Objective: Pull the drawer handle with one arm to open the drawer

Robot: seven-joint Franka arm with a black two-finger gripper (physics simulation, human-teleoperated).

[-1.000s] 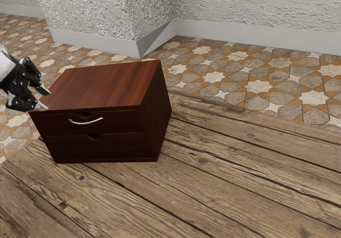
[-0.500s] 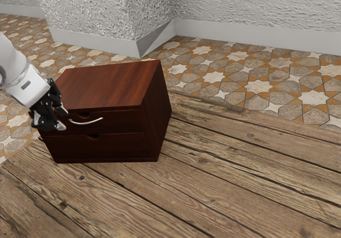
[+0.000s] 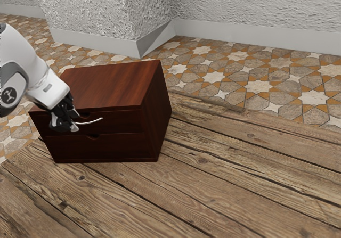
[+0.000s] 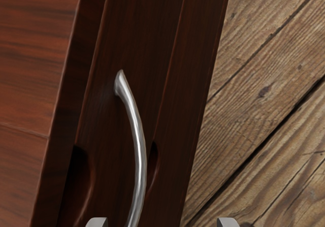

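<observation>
The gripper (image 3: 65, 124) sits at the handle (image 3: 91, 121) of the top drawer (image 3: 120, 120) — fingers (image 4: 96, 222) spread, straddling the bar, not yet clenched, ready for a pull. The drawer looks flush with the cabinet (image 3: 106, 83) — shut.

Bare plank floor (image 3: 224, 185), patterned tiles (image 3: 256, 78) at the far side, bearing a dark two-drawer cabinet (image 3: 112, 83) at the left.

One wooden cabinet (image 3: 106, 83); two drawers, an upper drawer (image 3: 125, 121) and a lower drawer (image 3: 117, 146); one curved metal handle (image 3: 91, 121); one robot arm (image 3: 32, 73); one black gripper (image 3: 66, 125)
</observation>
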